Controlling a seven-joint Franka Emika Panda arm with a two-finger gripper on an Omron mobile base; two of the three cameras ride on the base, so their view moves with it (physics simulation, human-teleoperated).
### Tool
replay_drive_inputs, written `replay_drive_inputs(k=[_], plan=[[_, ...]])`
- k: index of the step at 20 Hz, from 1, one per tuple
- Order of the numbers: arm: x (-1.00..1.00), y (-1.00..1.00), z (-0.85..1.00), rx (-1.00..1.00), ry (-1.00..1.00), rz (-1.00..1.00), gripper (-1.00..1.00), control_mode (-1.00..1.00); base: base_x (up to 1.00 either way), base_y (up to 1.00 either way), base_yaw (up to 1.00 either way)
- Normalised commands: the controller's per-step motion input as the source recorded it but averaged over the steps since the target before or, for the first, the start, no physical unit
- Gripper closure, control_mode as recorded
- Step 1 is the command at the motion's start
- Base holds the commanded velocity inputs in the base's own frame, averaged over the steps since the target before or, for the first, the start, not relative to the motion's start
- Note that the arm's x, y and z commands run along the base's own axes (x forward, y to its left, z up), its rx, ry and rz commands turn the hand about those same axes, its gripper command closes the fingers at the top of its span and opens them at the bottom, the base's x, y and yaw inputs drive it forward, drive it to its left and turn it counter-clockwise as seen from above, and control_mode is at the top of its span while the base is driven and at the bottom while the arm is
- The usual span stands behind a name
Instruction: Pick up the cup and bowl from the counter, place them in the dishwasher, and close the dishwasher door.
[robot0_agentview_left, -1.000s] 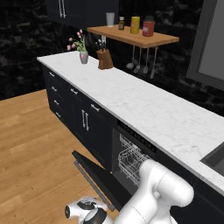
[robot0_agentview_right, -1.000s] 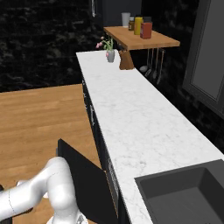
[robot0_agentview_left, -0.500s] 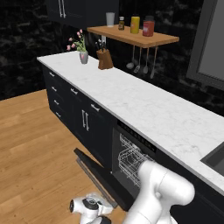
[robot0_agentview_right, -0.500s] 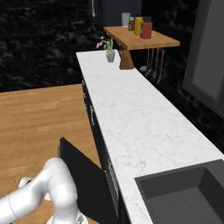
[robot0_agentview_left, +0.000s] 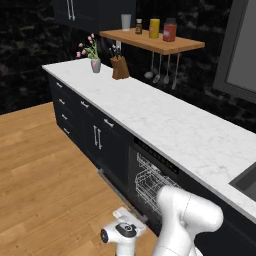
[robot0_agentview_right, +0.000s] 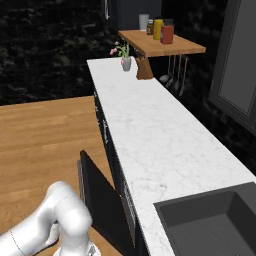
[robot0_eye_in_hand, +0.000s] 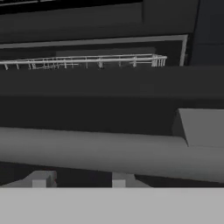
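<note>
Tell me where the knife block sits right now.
The knife block stands at the counter's far end, under the wooden shelf, right beside the small flower vase.

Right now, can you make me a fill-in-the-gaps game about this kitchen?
The dishwasher door is not shut; it is partly ___.
The wire rack inside is ___ in colour.
The flowers stand next to the knife ___.
Missing words: open, white, block.
</note>
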Motion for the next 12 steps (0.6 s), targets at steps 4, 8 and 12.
replay_drive_inputs(k=[4,8,12], plan=[[0.68,-0.82,0.31,-0.24,-0.16,-0.24,-1.0,-1.0,0.0,0.0,0.0],[0.89,-0.76,0.46,-0.24,-0.04,-0.28,-1.0,-1.0,0.0,0.0,0.0],[1.0,-0.61,0.63,-0.25,0.0,-0.33,-1.0,-1.0,0.0,0.0,0.0]])
